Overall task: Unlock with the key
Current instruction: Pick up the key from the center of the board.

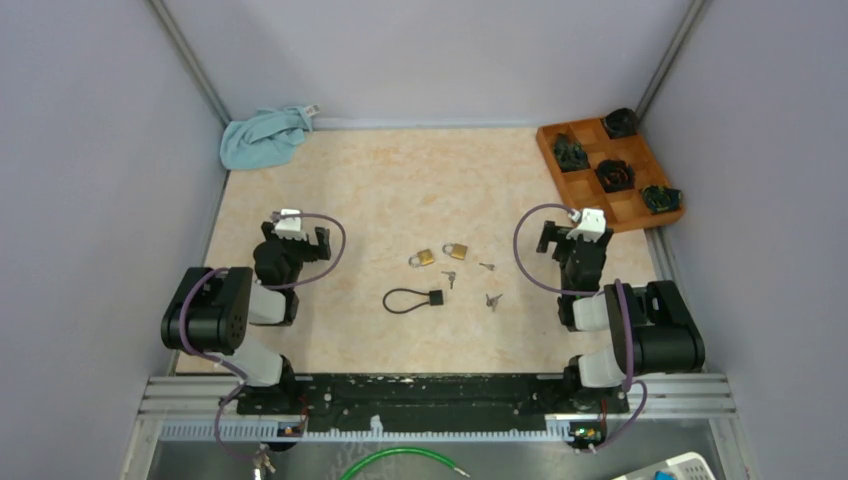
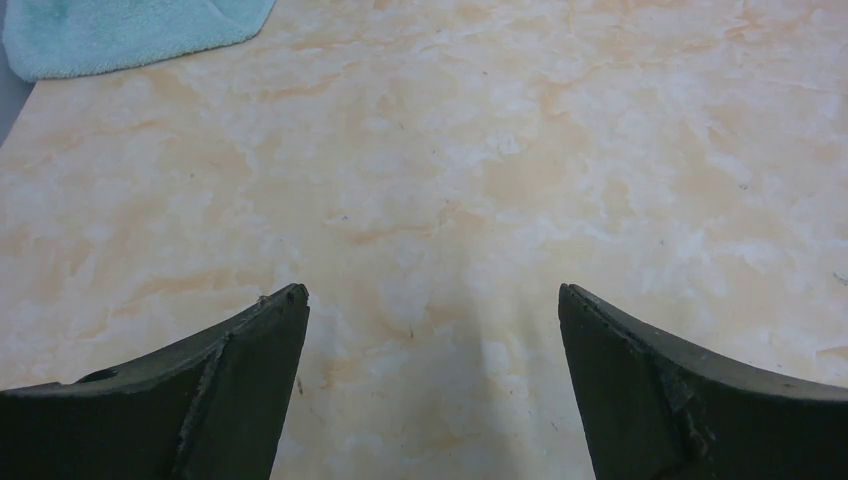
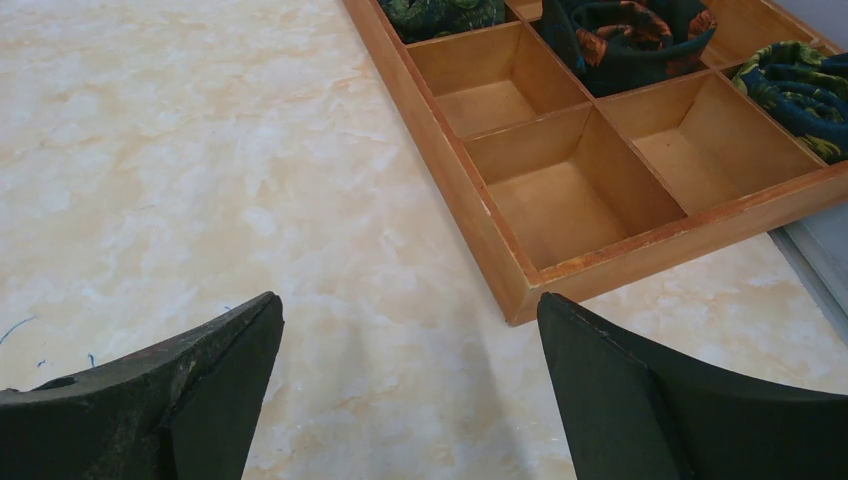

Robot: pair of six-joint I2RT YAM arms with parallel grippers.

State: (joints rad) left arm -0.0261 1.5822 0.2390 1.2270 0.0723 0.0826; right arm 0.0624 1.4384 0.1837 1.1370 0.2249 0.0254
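Note:
Two small brass padlocks [image 1: 423,258] [image 1: 456,250] lie side by side mid-table in the top view. A black cable lock [image 1: 436,297] with a thin loop lies just in front of them. Small keys [image 1: 450,279] [image 1: 487,266] [image 1: 492,300] are scattered around the locks. My left gripper [image 1: 296,232] hovers left of the locks, open and empty [image 2: 432,295]. My right gripper [image 1: 572,236] sits right of them, open too, with only bare table between its fingers [image 3: 410,300]. Neither wrist view shows a lock or a key.
A light blue cloth [image 1: 262,135] [image 2: 120,30] is bunched in the far left corner. A wooden compartment tray [image 1: 562,178] [image 3: 440,150] at the far right holds dark fabric bundles [image 1: 613,174] in some cells. Grey walls close in both sides and the back.

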